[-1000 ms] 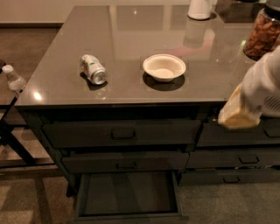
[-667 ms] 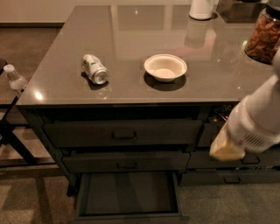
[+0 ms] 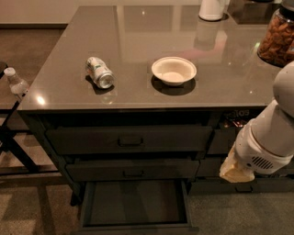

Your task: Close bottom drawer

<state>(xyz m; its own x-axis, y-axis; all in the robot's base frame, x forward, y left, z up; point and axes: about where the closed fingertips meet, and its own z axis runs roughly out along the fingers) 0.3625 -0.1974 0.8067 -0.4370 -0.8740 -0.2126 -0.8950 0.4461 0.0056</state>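
Note:
The bottom drawer (image 3: 133, 206) is the lowest of three wide dark drawers under the grey counter. It stands pulled out, with its flat dark inside showing and its low front panel (image 3: 138, 228) at the bottom edge of the view. The two wide drawers above it are shut. My white arm comes in from the right. My gripper (image 3: 236, 170), seen as a cream-coloured end, hangs in front of the narrower drawer stack, to the right of the open drawer and a little above it. It touches nothing I can see.
On the counter (image 3: 138, 27) lie a tipped can (image 3: 99, 72) and a white bowl (image 3: 173, 70). A jar of nuts (image 3: 278, 39) and a white container (image 3: 212, 9) stand at the back right. A water bottle (image 3: 16, 82) sits on a dark stand at the left.
My arm has come down and to the left, from counter-edge height to level with the lower drawers of the right stack. The drawers have not moved.

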